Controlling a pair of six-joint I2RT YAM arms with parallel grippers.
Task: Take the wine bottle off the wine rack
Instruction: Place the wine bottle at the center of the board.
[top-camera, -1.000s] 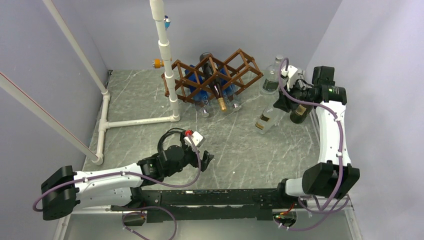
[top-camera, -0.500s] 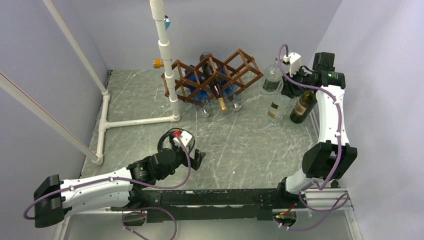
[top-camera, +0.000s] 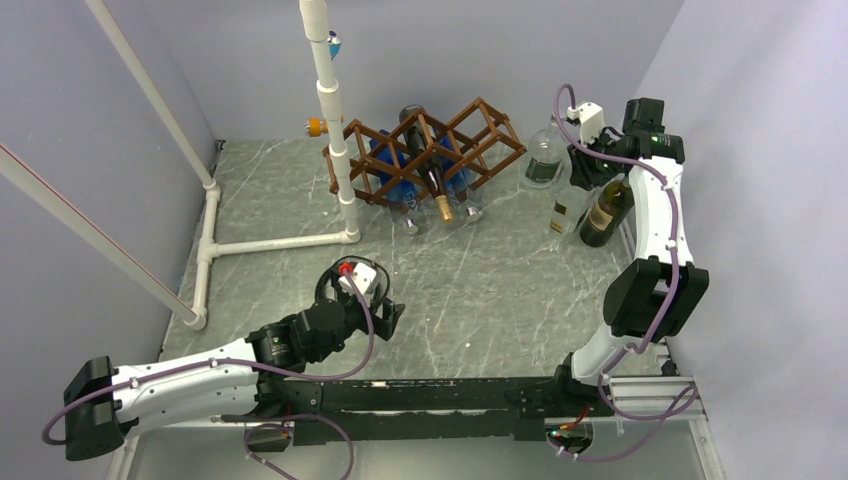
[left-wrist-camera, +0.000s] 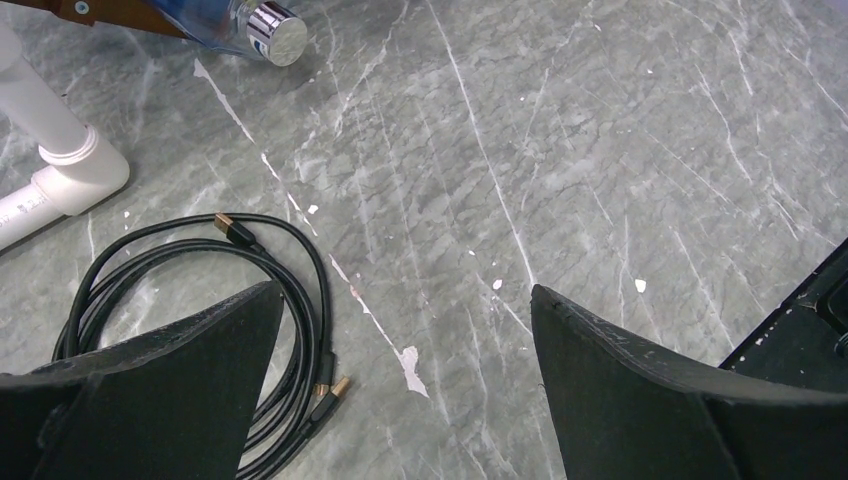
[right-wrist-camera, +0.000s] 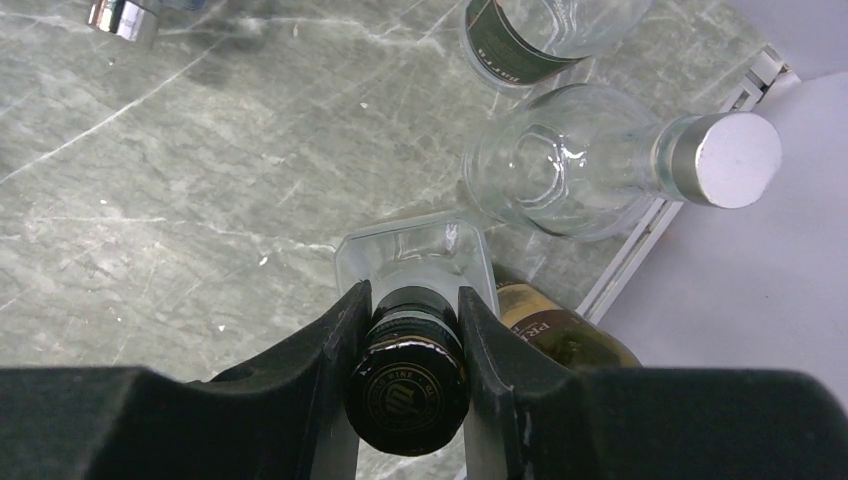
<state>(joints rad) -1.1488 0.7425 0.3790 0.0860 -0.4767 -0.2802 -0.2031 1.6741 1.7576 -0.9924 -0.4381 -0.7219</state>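
Observation:
The dark brown wine rack (top-camera: 430, 148) stands at the back of the table with several bottles lying in its cells. Off to its right, my right gripper (top-camera: 578, 180) is shut on the neck of a clear square wine bottle (top-camera: 562, 212), which hangs upright. In the right wrist view both fingers of the right gripper (right-wrist-camera: 410, 330) press just below the wine bottle's (right-wrist-camera: 415, 250) black cap (right-wrist-camera: 408, 395). Near the front, my left gripper (top-camera: 385, 315) is open over bare table, far from the rack. The left wrist view shows nothing between the left gripper's (left-wrist-camera: 405, 300) fingers.
A dark olive bottle (top-camera: 603, 212) and a round clear bottle (top-camera: 543, 160) stand close beside the held one. Another clear bottle with a silver cap (right-wrist-camera: 600, 160) is near the table's right rail (right-wrist-camera: 640, 250). A coiled black cable (left-wrist-camera: 200, 300) and white PVC pipe (left-wrist-camera: 60, 170) lie left.
The right gripper swung the clear bottle from tilted to upright and carried it right, next to the olive bottle. The left arm drew back towards the near left.

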